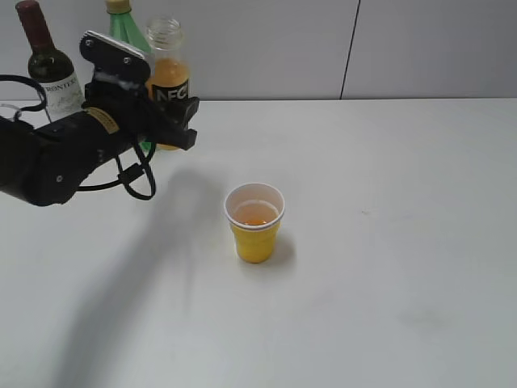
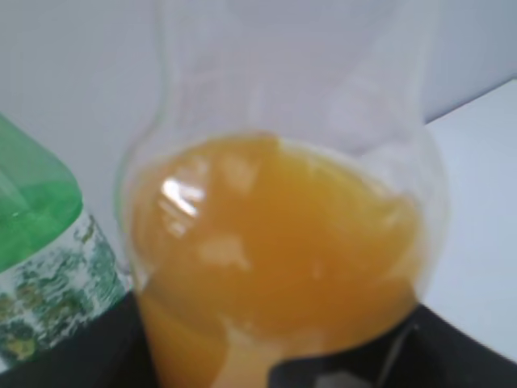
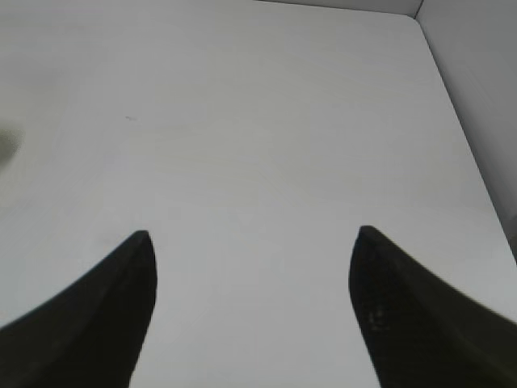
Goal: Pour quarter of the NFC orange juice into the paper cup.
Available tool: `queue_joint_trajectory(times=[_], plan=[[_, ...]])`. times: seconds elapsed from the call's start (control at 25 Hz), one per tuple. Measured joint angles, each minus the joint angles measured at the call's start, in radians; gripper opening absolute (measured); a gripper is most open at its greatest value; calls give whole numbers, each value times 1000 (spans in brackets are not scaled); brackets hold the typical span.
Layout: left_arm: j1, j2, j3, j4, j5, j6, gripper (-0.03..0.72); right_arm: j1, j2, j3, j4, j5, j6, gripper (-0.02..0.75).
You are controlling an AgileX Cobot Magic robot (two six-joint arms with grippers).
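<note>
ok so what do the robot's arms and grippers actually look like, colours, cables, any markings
The left arm is bulky, matte black, with a yellowish band near the wrist, a looping black cable beneath it, and a white-edged black camera block on top. Its left gripper has blocky black fingers. The right gripper shows only two dark, tapered, pointed fingertips. No readable markings.

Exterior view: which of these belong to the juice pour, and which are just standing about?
In the job:
NFC orange juice, uncapped, at the left pincer
paper cup, some juice in it

Standing about:
green bottle
wine bottle
right pincer, open over bare table
</note>
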Motion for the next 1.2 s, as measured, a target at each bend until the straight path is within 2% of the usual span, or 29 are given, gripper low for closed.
queue_joint_trajectory(times=[0.28, 0.48, 1.2], plan=[[-4, 160, -211, 30, 63, -73, 450, 0, 0, 0, 0, 0, 0, 591], [-14, 223, -295, 37, 97, -84, 450, 0, 0, 0, 0, 0, 0, 591], [-25, 310, -315, 62, 103, -158, 450, 0, 0, 0, 0, 0, 1, 591]])
